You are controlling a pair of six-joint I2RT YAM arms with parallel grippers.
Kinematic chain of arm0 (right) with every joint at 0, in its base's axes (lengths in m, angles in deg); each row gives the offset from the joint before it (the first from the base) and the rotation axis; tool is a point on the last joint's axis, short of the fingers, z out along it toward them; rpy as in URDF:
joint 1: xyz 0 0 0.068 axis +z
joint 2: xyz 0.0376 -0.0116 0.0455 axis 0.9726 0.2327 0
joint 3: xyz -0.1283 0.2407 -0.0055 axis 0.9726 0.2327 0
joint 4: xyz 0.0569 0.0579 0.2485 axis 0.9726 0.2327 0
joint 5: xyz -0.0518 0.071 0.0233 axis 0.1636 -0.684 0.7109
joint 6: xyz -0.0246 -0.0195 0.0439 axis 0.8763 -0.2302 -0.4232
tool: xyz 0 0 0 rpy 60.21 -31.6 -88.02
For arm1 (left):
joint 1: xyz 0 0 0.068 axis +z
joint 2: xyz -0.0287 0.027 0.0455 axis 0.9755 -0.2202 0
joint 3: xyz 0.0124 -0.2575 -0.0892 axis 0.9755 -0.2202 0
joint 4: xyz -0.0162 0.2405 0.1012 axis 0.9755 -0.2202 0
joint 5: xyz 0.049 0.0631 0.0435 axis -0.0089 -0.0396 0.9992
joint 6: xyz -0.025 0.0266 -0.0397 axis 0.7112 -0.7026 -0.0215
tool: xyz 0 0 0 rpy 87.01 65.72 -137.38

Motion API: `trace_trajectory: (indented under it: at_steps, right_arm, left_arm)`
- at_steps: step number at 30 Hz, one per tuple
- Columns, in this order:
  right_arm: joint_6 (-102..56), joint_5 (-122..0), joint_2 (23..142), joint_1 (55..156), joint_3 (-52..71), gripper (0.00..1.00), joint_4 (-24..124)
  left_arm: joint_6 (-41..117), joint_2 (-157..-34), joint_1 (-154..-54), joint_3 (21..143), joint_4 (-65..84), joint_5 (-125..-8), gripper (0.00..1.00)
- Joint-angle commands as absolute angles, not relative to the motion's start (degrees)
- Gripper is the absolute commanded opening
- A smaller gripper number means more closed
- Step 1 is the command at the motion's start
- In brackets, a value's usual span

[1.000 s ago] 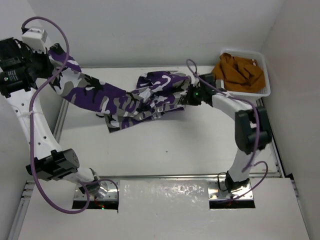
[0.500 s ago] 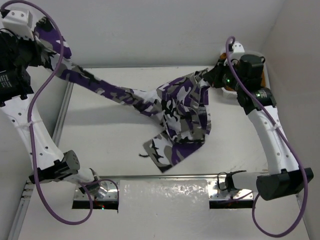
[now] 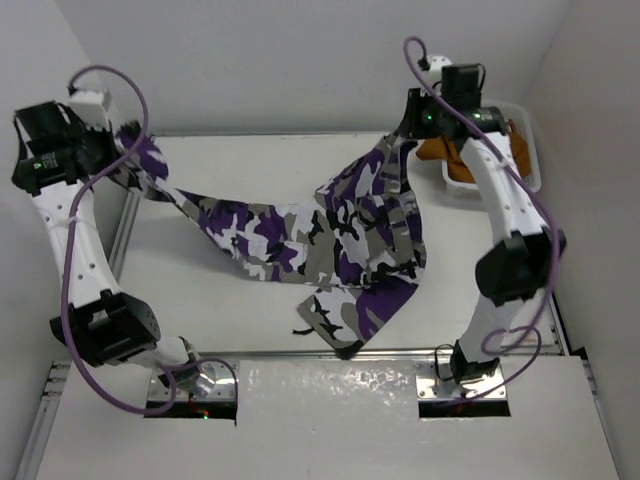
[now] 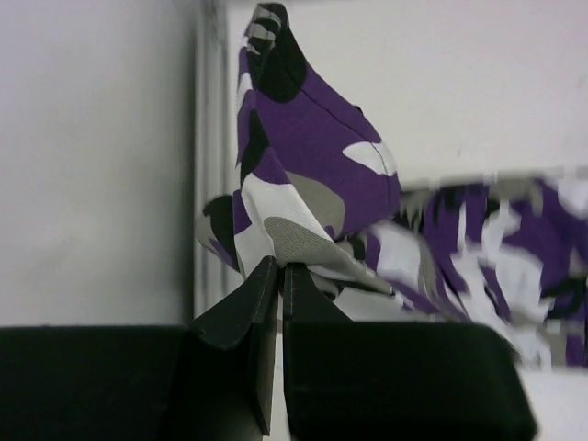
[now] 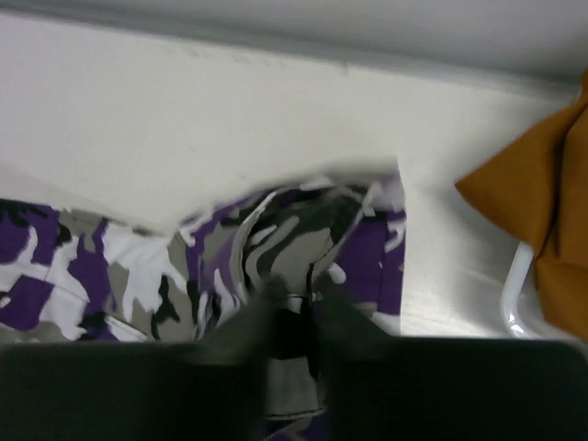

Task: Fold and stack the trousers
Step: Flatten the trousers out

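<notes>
The camouflage trousers hang stretched between both grippers above the table, and a loose purple, white and grey part droops toward the near edge. At the far left my left gripper is shut on one end of the cloth. Its wrist view shows the jaws pressed together on a bunched fold of trousers, the left gripper just below it. At the back right my right gripper is starting to open on the other end. The blurred right gripper has grey camouflage trousers between its fingers.
A white basket stands at the back right corner holding a plain orange-brown garment, just right of my right gripper. In the right wrist view the orange-brown garment and the basket rim show. Metal rails border the table.
The right gripper has moved up and toward the back wall with its end of the trousers. The left gripper rose, then came down. The trousers now hang spread wider.
</notes>
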State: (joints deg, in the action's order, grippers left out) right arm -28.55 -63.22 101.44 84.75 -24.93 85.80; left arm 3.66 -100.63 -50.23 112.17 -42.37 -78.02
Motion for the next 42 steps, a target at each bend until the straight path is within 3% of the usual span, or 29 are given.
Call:
trace_trajectory:
  at_steps: [1,2,3,6,8,9,11,12,13,14,15,16,17,18,19,22,25,30,36,41,42]
  right_arm:
    - [-27.6,-57.9,110.0,84.4,-31.1,0.35,89.7]
    - [-27.4,-57.7,111.9,84.4,-32.6,0.60,90.6]
    - [-27.2,-57.4,115.8,84.5,-37.0,0.68,94.0]
    - [-27.1,-55.4,117.8,84.8,-39.6,0.84,100.1]
    - [-27.2,-52.2,112.8,85.3,-34.1,0.86,99.6]
    - [-28.1,-51.1,110.1,85.8,-25.2,0.87,96.9]
    - [-29.8,-50.1,100.6,86.0,-14.2,0.86,90.9]
    - [-32.1,-50.4,97.6,86.0,-3.6,0.81,89.3]
    - [-33.3,-50.3,92.2,86.0,1.5,0.72,87.8]
    - [-35.7,-50.2,89.9,86.0,9.8,0.55,85.5]
    - [-37.0,-50.9,88.0,85.9,13.4,0.27,84.4]
    - [-38.3,-51.9,84.6,85.9,17.0,0.20,83.4]
    - [-40.9,-52.7,83.2,85.6,23.3,0.19,81.3]
    - [-42.3,-52.7,82.3,85.4,26.0,0.22,80.4]
    - [-43.7,-54.0,81.3,85.4,28.6,0.48,79.6]
    - [-49.5,-55.6,78.6,85.1,37.5,0.82,75.2]
    - [-53.2,-57.4,78.0,84.5,44.6,0.91,67.9]
    - [-55.6,-61.1,82.6,80.8,48.3,0.92,59.1]
    - [-60.3,-66.0,86.2,77.6,52.5,0.86,45.9]
    - [-62.0,-68.6,87.2,77.5,54.4,0.66,42.7]
    - [-62.0,-69.0,87.2,77.6,54.5,0.58,42.2]
  left_arm:
    - [0.9,-101.1,-50.3,104.9,-40.1,-76.2,0.00]
    - [0.9,-101.3,-50.2,102.2,-39.9,-75.6,0.00]
    - [0.9,-101.5,-50.2,100.8,-39.9,-74.9,0.00]
    - [0.8,-101.5,-50.0,96.5,-40.2,-74.6,0.00]
    - [0.7,-101.5,-49.9,94.4,-40.6,-74.5,0.00]
    - [0.8,-101.4,-49.8,93.8,-40.6,-74.4,0.00]
    - [1.1,-101.4,-49.8,92.6,-40.1,-74.0,0.00]
    - [1.3,-101.4,-49.6,92.4,-40.0,-73.9,0.00]
    - [1.6,-101.5,-49.6,92.3,-39.7,-73.8,0.00]
    - [1.8,-101.5,-49.6,92.2,-39.6,-74.0,0.00]
    - [1.9,-101.5,-49.5,92.2,-39.5,-74.0,0.00]
    - [2.0,-101.5,-49.5,92.2,-39.4,-74.0,0.00]
    - [2.1,-101.6,-49.5,92.2,-39.4,-74.1,0.00]
    - [2.1,-101.6,-49.5,92.1,-39.3,-74.0,0.00]
    - [2.0,-101.6,-49.5,92.0,-39.1,-74.0,0.00]
    - [1.9,-101.5,-49.5,91.7,-39.0,-73.5,0.00]
    - [1.6,-101.2,-49.5,91.0,-39.1,-73.6,0.00]
    - [1.5,-101.3,-49.5,90.4,-39.4,-74.0,0.00]
    - [1.4,-101.2,-49.5,90.5,-39.5,-73.5,0.00]
    - [1.7,-101.6,-49.4,91.1,-39.4,-72.8,0.00]
    - [1.7,-101.8,-49.4,91.3,-39.3,-72.7,0.00]
